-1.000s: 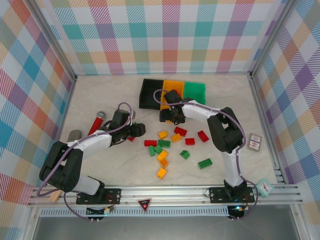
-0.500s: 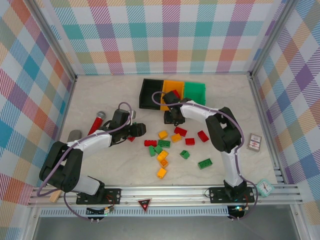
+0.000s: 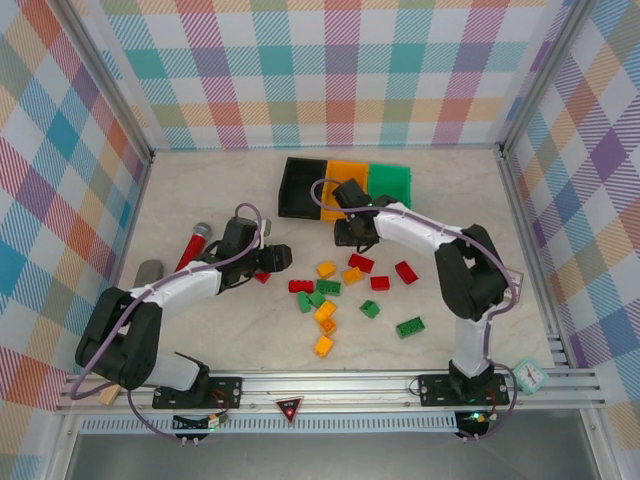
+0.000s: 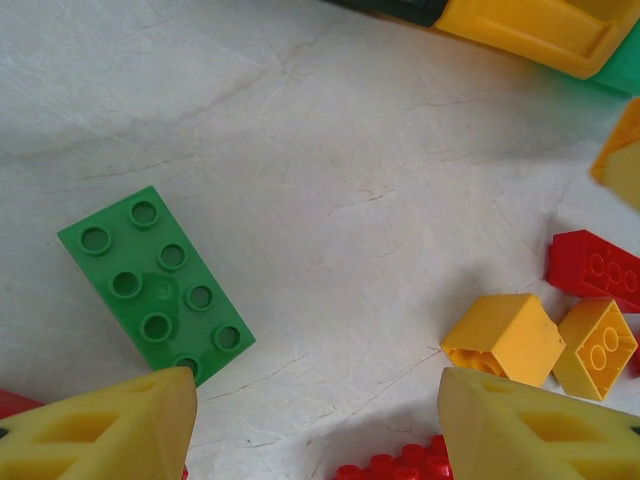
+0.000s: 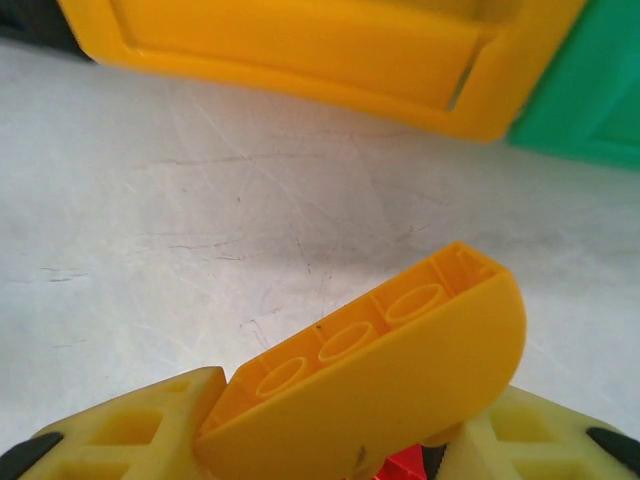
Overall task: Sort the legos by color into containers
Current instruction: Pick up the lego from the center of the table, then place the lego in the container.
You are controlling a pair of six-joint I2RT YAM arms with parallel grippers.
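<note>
My right gripper (image 5: pixel 350 405) is shut on a yellow-orange lego (image 5: pixel 400 370), held tilted above the table just in front of the orange bin (image 5: pixel 300 50); the green bin (image 5: pixel 590 110) is to its right. From above, the right gripper (image 3: pixel 355 232) sits below the joined black (image 3: pixel 296 188), orange (image 3: pixel 347 178) and green (image 3: pixel 391 182) containers. My left gripper (image 4: pixel 320 430) is open over bare table, with a green lego (image 4: pixel 155 285) at its left, two orange legos (image 4: pixel 505 335) at its right and a red one (image 4: pixel 400 465) between the fingertips. The left gripper (image 3: pixel 272 258) sits left of the pile.
Several loose red, green and orange legos (image 3: pixel 328 288) lie scattered mid-table. A red-and-grey stick (image 3: pixel 195 245) and a grey cylinder (image 3: pixel 148 272) lie at the left. A small card (image 3: pixel 510 284) and a clock (image 3: pixel 530 375) are at the right, by the metal frame.
The right gripper has shut on the orange lego and shifted slightly to the right. The left arm has stayed put.
</note>
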